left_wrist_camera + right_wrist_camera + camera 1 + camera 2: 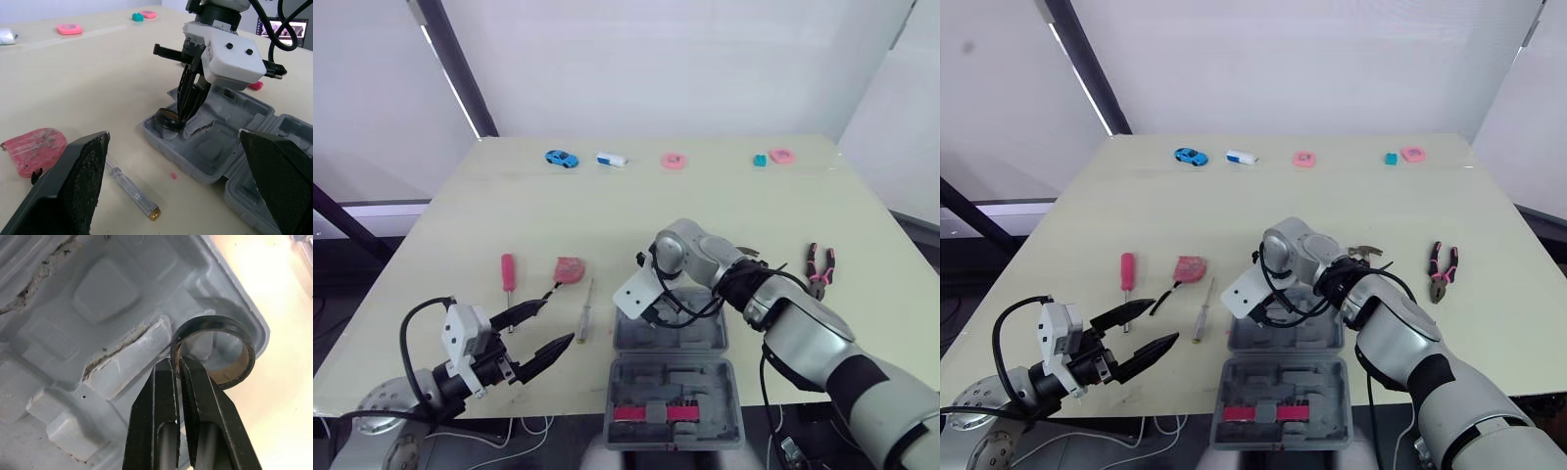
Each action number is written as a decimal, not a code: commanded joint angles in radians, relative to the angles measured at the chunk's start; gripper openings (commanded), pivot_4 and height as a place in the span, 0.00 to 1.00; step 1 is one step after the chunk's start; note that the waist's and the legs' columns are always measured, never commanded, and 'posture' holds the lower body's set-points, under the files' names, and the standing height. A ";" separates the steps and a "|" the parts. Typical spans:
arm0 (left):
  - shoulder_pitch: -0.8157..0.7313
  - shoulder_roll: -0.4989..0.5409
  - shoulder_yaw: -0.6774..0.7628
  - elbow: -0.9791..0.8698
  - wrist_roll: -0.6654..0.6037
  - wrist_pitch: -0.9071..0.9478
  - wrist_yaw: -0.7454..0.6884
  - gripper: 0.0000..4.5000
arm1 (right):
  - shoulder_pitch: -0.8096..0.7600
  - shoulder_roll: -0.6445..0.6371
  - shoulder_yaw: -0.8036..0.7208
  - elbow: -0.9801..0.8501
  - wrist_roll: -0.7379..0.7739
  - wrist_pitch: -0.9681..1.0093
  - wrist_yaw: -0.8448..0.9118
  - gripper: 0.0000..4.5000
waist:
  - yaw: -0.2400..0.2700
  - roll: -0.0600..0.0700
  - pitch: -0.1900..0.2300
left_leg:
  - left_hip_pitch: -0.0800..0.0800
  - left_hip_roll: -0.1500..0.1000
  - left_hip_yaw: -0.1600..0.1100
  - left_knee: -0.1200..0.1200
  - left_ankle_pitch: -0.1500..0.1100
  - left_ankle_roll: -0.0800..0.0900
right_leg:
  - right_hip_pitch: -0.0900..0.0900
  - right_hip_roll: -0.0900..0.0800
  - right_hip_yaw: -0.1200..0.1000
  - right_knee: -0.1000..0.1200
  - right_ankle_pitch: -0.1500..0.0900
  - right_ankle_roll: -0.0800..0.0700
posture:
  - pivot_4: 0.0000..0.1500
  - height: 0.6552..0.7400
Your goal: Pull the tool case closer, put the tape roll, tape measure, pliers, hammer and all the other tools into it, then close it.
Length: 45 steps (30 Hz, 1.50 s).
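Table (pixel 558 215): tape roll (pixel 234 373), right gripper (pixel 177 363) tight

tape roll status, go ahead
Right gripper shut on tape roll, pinching its wall. Roll low in a corner of the open tool case. Left gripper open, off to the side of the case. Nothing blocking that corner.

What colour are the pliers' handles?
Pink and black; the pliers show best in the left eye view.
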 commanded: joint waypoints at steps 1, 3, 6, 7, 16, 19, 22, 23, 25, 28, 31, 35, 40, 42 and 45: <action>0.003 0.009 0.010 -0.023 -0.013 -0.001 -0.004 1.00 | -0.021 0.002 -0.024 -0.018 0.018 -0.012 0.000 0.01 | 0.000 0.000 0.000 | 0.000 0.000 0.000 0.000 0.000 0.000 | 0.000 0.000 0.000 0.000 0.000 0.000 | 1.00 1.00; 0.003 0.009 0.009 -0.022 -0.012 -0.001 -0.005 1.00 | -0.022 -0.001 -0.026 -0.025 0.020 -0.010 0.006 0.01 | 0.000 0.000 0.000 | 0.000 0.000 0.000 0.000 0.000 0.000 | 0.000 0.000 0.000 0.000 0.000 0.000 | 1.00 1.00; 0.001 0.009 0.006 -0.017 -0.008 -0.004 -0.007 1.00 | -0.024 -0.007 -0.025 -0.046 0.021 -0.005 0.020 0.01 | 0.000 0.000 0.000 | 0.000 0.000 0.000 0.000 0.000 0.000 | 0.000 0.000 0.000 0.000 0.000 0.000 | 1.00 1.00; -0.001 0.009 0.004 -0.016 -0.007 -0.005 -0.007 1.00 | -0.023 -0.004 -0.025 -0.048 0.022 -0.004 0.019 0.01 | 0.000 0.000 0.000 | 0.000 0.000 0.000 0.000 0.000 0.000 | 0.000 0.000 0.000 0.000 0.000 0.000 | 1.00 1.00; -0.008 0.010 0.001 -0.010 -0.004 -0.005 -0.008 1.00 | -0.026 0.004 -0.021 -0.020 0.025 -0.027 -0.015 0.01 | 0.000 0.000 0.000 | 0.000 0.000 0.000 0.000 0.000 0.000 | 0.000 0.000 0.000 0.000 0.000 0.000 | 1.00 1.00; -0.010 0.010 0.000 -0.011 -0.004 -0.003 -0.007 1.00 | -0.028 0.004 -0.018 -0.016 0.023 -0.027 -0.011 0.01 | 0.000 0.000 0.000 | 0.000 0.000 0.000 0.000 0.000 0.000 | 0.000 0.000 0.000 0.000 0.000 0.000 | 1.00 1.00; -0.012 0.010 -0.001 -0.010 -0.003 -0.002 -0.005 1.00 | -0.026 0.000 -0.014 -0.018 0.023 -0.033 -0.002 0.01 | 0.000 0.000 0.000 | 0.000 0.000 0.000 0.000 0.000 0.000 | 0.000 0.000 0.000 0.000 0.000 0.000 | 1.00 1.00; -0.013 0.010 -0.001 -0.010 -0.003 -0.001 -0.004 1.00 | -0.025 -0.002 -0.014 -0.020 0.022 -0.035 -0.003 0.01 | 0.000 0.000 0.000 | 0.000 0.000 0.000 0.000 0.000 0.000 | 0.000 0.000 0.000 0.000 0.000 0.000 | 1.00 1.00; -0.013 0.009 -0.002 -0.012 -0.004 0.000 -0.002 1.00 | -0.022 -0.003 -0.017 -0.024 0.024 -0.039 -0.007 0.16 | 0.000 0.000 0.000 | 0.000 0.000 0.000 -0.001 0.000 0.000 | 0.000 0.000 0.000 0.000 0.000 0.000 | 1.00 1.00; -0.013 0.007 -0.003 -0.013 -0.003 0.000 0.001 1.00 | -0.024 0.001 -0.027 -0.028 0.026 -0.038 -0.036 0.45 | 0.000 0.000 0.000 | 0.000 0.000 0.000 -0.001 0.000 0.000 | 0.000 0.000 0.000 0.000 0.000 0.000 | 1.00 1.00; -0.015 0.007 -0.004 -0.011 -0.004 0.001 0.003 1.00 | -0.036 0.009 -0.025 -0.011 0.026 -0.037 -0.032 0.55 | 0.000 0.000 0.000 | 0.000 0.000 0.000 -0.001 0.000 0.000 | 0.000 0.000 0.000 0.000 0.000 0.000 | 1.00 1.00; -0.016 0.009 -0.005 -0.011 -0.005 0.002 0.004 1.00 | -0.038 0.016 -0.034 -0.005 0.033 -0.033 -0.037 0.55 | 0.000 0.000 0.000 | 0.000 0.000 0.000 -0.001 0.000 0.000 | 0.000 0.000 0.000 0.000 0.000 0.000 | 1.00 1.00; -0.023 0.016 -0.004 -0.012 -0.006 0.005 0.001 1.00 | -0.026 0.104 -0.161 -0.010 0.166 0.133 -0.051 0.55 | -0.001 0.000 0.000 | 0.000 0.001 0.000 -0.002 0.000 0.000 | 0.000 0.000 0.000 0.000 0.000 0.000 | 1.00 1.00; -0.029 0.020 -0.001 -0.010 -0.007 0.007 -0.001 1.00 | -0.029 0.167 -0.243 -0.024 0.242 0.241 -0.082 0.55 | -0.002 -0.001 0.000 | 0.000 0.003 0.000 -0.003 0.000 0.000 | 0.000 0.000 0.000 0.000 0.000 -0.001 | 1.00 1.00; -0.034 0.029 0.003 -0.006 -0.010 0.010 -0.008 1.00 | -0.061 0.237 -0.346 -0.053 0.317 0.403 -0.142 0.55 | -0.002 -0.001 0.000 | 0.001 0.005 0.000 -0.005 0.000 0.000 | -0.001 0.001 -0.001 0.000 0.000 -0.001 | 1.00 1.00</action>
